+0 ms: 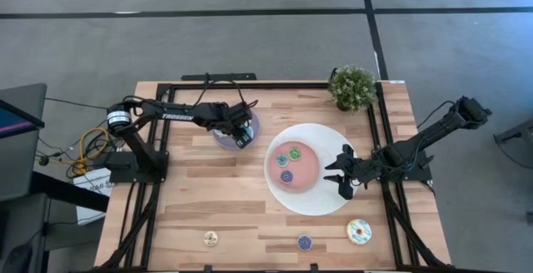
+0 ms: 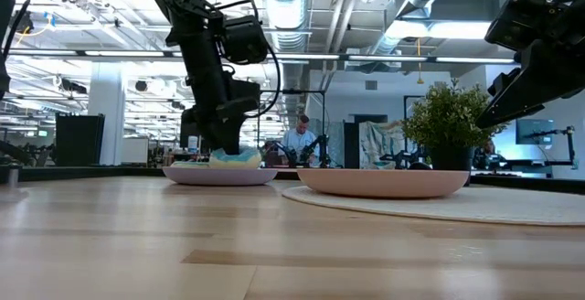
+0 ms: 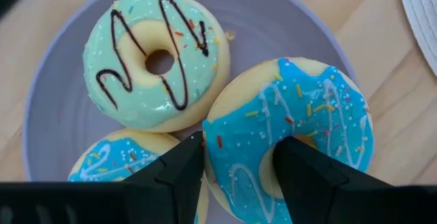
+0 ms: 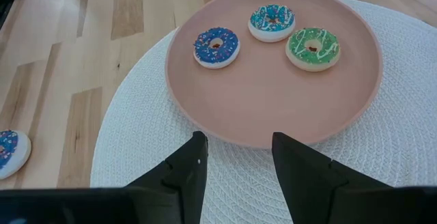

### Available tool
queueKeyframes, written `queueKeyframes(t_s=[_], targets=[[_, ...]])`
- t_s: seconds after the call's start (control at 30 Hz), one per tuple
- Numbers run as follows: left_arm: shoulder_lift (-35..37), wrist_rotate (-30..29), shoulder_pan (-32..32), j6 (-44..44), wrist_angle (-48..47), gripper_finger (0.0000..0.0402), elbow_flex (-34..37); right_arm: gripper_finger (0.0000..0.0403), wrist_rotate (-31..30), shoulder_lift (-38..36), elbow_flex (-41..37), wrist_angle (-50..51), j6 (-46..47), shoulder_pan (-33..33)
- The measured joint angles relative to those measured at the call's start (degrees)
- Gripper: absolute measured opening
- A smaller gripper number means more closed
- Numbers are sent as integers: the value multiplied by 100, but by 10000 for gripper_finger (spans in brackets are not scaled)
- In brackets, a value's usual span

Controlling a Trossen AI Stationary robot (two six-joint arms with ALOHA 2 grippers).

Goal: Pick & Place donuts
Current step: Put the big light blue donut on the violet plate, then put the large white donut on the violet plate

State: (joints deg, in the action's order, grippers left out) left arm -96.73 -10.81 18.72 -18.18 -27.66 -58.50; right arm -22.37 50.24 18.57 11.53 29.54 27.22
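A lilac plate (image 3: 61, 80) carries three larger sprinkled donuts: a green one with dark drizzle (image 3: 157, 60) and two blue ones (image 3: 307, 108) (image 3: 113, 162). My left gripper (image 3: 240, 142) (image 1: 242, 136) is down on the blue donut nearest the white mat. The pink plate (image 1: 306, 177) holds three mini donuts: blue (image 4: 216, 46), teal (image 4: 272, 22) and green (image 4: 313, 48). My right gripper (image 4: 235, 138) (image 1: 341, 176) hovers open over the white mat (image 4: 136, 149), beside the pink plate's rim. A tan mini donut (image 1: 211, 239), a blue mini donut (image 1: 304, 242) and a cream sprinkled donut (image 1: 359, 230) lie on the table. My left gripper comes from above, pointing down, onto the blue donut's ring (image 3: 239, 125). One finger (image 3: 300, 173) stands in the donut's hole and the other finger (image 3: 181, 173) is against its outer edge, so one side of the ring is pinched between them. The donut lies on the lilac plate.
A potted plant (image 1: 352, 87) stands at the table's far edge, right of the middle. The white mat (image 1: 321, 202) lies under the pink plate. Bare wood shows on the table's left part and between the loose donuts near the near edge. A person sits in the room beyond.
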Motion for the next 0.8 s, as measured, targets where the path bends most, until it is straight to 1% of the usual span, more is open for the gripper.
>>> queueKeyframes(t_s=[0.17,0.53,0.8], targets=[[0,-3,0,-10,27,170,0,154,2,0,0,0,0,0],[0,-48,0,63,22,223,0,154,5,0,0,0,0,0],[136,-57,2,138,-73,229,0,154,10,0,0,2,-2,0]])
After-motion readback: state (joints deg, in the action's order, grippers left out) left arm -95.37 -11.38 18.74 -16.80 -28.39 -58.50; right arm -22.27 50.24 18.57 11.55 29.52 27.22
